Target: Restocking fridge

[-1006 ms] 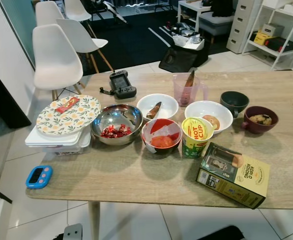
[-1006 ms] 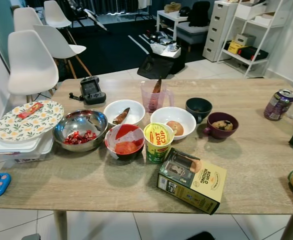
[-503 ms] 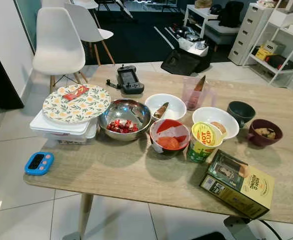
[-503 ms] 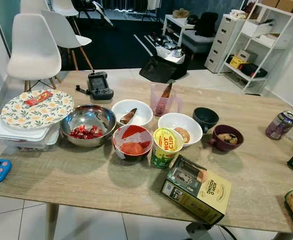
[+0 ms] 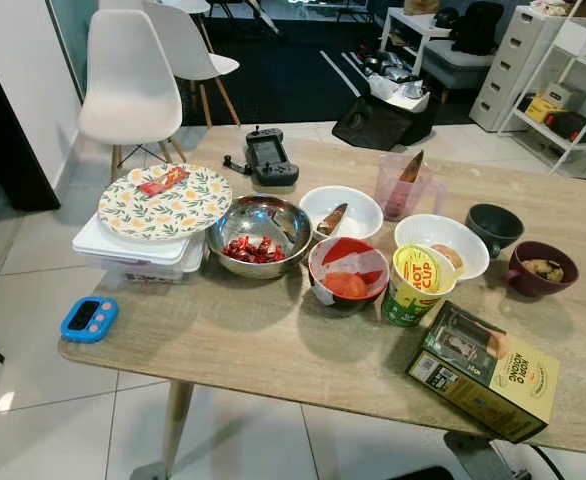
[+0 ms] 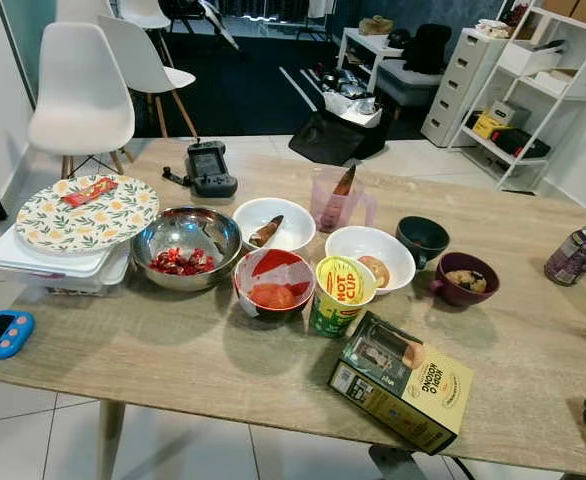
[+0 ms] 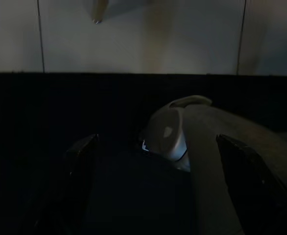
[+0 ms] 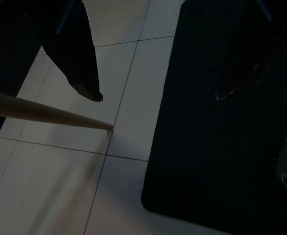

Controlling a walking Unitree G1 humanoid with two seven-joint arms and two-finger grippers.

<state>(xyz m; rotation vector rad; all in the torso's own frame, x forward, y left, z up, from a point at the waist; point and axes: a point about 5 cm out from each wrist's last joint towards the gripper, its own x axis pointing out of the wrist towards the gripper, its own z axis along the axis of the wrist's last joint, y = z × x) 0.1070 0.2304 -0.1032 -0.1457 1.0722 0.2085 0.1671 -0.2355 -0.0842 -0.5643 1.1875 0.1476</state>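
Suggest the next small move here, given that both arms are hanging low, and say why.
Probably raise one arm toward the table. The left end effector and right end effector both hang open over the floor, holding nothing, while the food sits close in front: the Hot Cup noodle cup and the yellow box lie nearest.

Near table edge (image 6: 173, 385): bare strip, open for reach.
Table middle: bowls (image 6: 186, 245), cup (image 6: 341, 294) packed close, blocking.
Near right corner: box (image 6: 401, 381) in way.
Left edge: plate (image 6: 87, 211) on container.
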